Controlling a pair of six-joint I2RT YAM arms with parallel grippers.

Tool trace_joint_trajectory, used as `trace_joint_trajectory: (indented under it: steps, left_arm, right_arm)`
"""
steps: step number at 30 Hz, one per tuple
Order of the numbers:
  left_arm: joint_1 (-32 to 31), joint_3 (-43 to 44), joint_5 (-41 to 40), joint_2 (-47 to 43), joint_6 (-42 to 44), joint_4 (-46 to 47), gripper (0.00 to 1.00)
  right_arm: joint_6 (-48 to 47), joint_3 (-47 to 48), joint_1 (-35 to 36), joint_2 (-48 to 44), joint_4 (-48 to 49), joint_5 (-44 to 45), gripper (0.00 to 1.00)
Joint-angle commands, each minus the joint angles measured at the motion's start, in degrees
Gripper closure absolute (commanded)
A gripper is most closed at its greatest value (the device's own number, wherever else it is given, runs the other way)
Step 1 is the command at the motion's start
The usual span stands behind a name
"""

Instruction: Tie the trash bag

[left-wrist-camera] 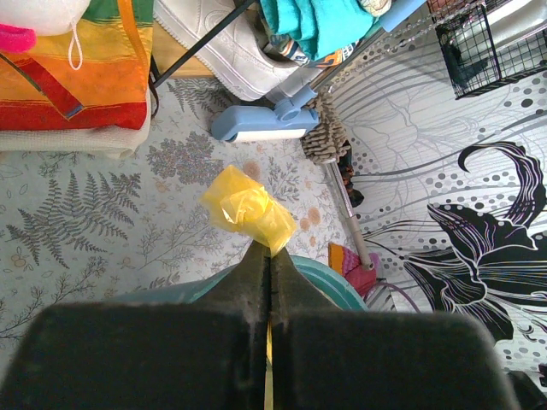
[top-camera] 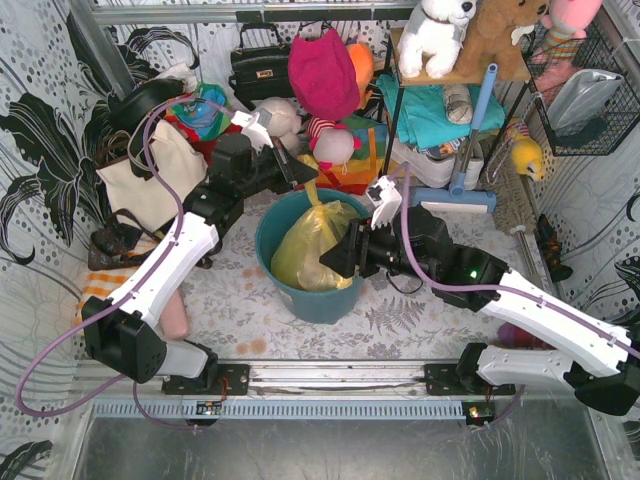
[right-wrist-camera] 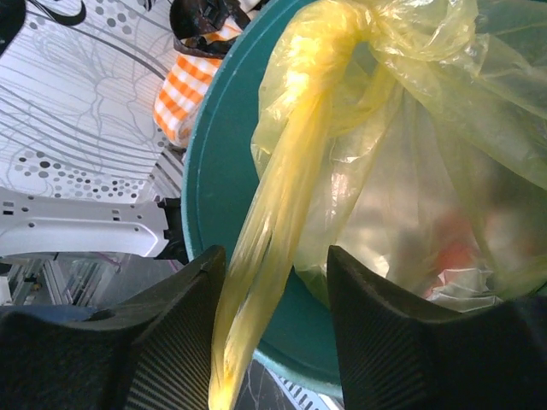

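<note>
The trash bag (top-camera: 312, 243) is yellow, translucent and sits in the teal bin (top-camera: 285, 295). My left gripper (top-camera: 303, 178) is above the bin's far rim, shut on one twisted tail of the bag. In the left wrist view (left-wrist-camera: 269, 254) a yellow tuft (left-wrist-camera: 248, 207) sticks out past its tips. My right gripper (top-camera: 330, 262) is at the bag's right side over the bin. In the right wrist view it is open (right-wrist-camera: 275, 286), and a second twisted tail (right-wrist-camera: 273, 213) hangs between the fingers (right-wrist-camera: 171, 329), close to the left one. White paper shows through the bag (right-wrist-camera: 453, 286).
A cream tote bag (top-camera: 150, 180) lies left of the bin. Plush toys and a red-and-orange bag (top-camera: 330, 110) crowd the back. A shelf with a blue-handled brush (top-camera: 470, 130) stands at the back right, with a wire basket (top-camera: 585, 90) beyond. The frame rail (top-camera: 330, 375) runs along the near edge.
</note>
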Motion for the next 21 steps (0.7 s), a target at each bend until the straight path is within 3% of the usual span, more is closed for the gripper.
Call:
trace_joint_trajectory:
  steps: [1,2,4,13,21]
  left_arm:
    - [-0.2,1.9,0.6,-1.7,0.2,2.9,1.00]
    - [-0.3,1.9,0.5,-1.8,0.3,2.8,1.00]
    - [-0.3,2.3,-0.1,-1.7,0.7,2.2,1.00]
    - [-0.2,13.6,-4.3,-2.6,5.6,-5.9,1.00]
    - [-0.3,6.6,-8.4,-0.9,6.5,-10.5,1.00]
  right_arm:
    - [-0.7,2.1,0.2,1.1,2.6,0.3,0.55]
    - [-0.7,2.1,0.2,0.9,2.7,0.3,0.66]
    - [-1.0,2.1,0.2,0.0,2.9,1.5,1.00]
    - [-8.6,13.3,0.2,0.6,0.5,0.9,1.00]
    - [-1.5,-1.8,0.2,-5.9,5.1,-1.7,1.00]
